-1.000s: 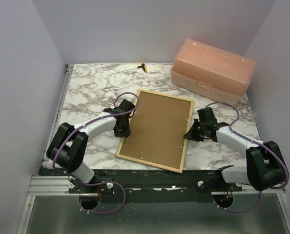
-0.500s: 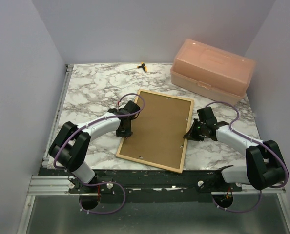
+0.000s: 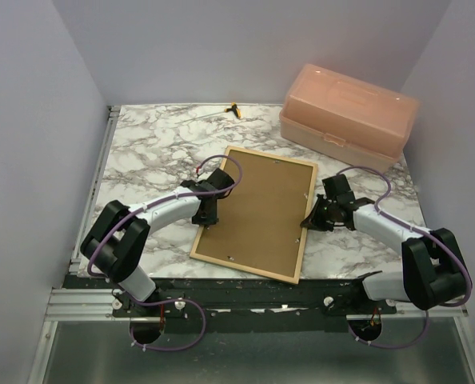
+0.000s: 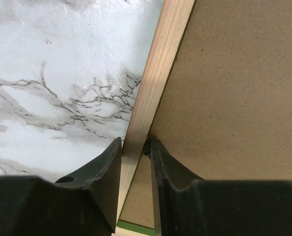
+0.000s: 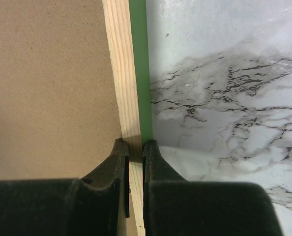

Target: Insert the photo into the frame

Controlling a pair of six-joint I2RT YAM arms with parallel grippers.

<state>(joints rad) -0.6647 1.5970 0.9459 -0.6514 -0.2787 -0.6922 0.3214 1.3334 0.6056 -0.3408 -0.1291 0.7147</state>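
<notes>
The frame [image 3: 271,159] lies face down mid-table, its bare wood back up and a brown hardboard panel [image 3: 257,212] filling it. My left gripper [image 3: 207,218] sits at the frame's left rail. In the left wrist view the wood rail [image 4: 158,73] runs between the fingers of the left gripper [image 4: 135,142], which are closed against it. My right gripper [image 3: 308,222] is at the right rail. The right wrist view shows the right gripper [image 5: 135,143] pinched on the wood rail [image 5: 121,73], whose green edge [image 5: 138,73] is beside it. The photo is hidden.
A pink plastic lidded box [image 3: 348,118] stands at the back right, close to the frame's far corner. A small yellow-and-black object [image 3: 234,110] lies at the back edge of the marble table [image 3: 149,152]. Walls enclose the left, back and right sides.
My left wrist has shifted a little to the right along the frame's left rail, its fingers closing slightly. The right arm and the frame have stayed put.
</notes>
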